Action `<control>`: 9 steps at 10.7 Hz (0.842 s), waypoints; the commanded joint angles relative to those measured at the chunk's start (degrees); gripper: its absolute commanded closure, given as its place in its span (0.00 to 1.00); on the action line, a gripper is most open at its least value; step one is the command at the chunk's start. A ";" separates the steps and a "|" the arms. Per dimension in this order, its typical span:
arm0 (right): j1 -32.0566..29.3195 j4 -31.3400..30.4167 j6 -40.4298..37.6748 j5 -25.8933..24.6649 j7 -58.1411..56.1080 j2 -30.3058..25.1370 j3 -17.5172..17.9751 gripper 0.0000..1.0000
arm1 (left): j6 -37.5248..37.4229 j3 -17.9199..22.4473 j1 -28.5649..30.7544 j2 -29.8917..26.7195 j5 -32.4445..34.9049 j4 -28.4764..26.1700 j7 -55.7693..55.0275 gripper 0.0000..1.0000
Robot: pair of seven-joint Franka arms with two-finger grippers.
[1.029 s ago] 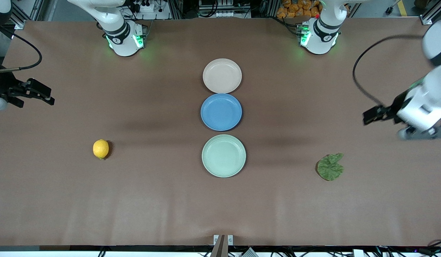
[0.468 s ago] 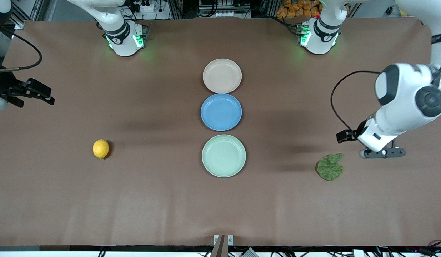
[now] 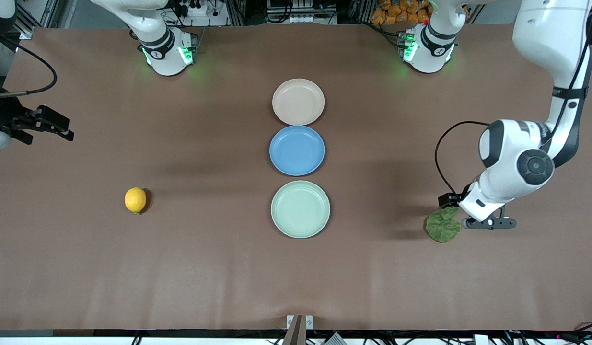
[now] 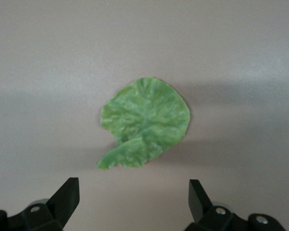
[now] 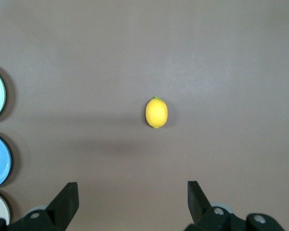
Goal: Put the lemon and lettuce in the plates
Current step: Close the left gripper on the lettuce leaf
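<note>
No readable text, labels, brands, numbers or signs in any view. The brown table covering [image 3: 180, 268] and the three round shallow plates, beige-pink [image 3: 298, 101], blue [image 3: 297, 150] and pale mint green [image 3: 300, 209], are all plain and unmarked. Small markings on the white arm bases are too tiny to read.

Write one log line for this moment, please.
left gripper: open, above lettuce | right gripper: open, waiting | lemon: on table | plates: empty
</note>
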 commanded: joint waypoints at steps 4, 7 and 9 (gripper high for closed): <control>-0.50 -0.80 0.34 0.63 -0.66 -0.24 0.26 0.00 | 9.18 0.03 1.48 8.31 1.99 3.44 1.13 0.00; -0.41 -0.89 0.51 0.63 -0.66 -0.07 0.26 0.00 | 9.46 0.03 1.30 10.77 1.99 4.41 1.13 0.14; -0.33 -0.89 0.51 0.63 -0.66 -0.07 0.26 0.00 | 9.80 0.03 1.30 12.00 1.99 4.59 1.04 0.27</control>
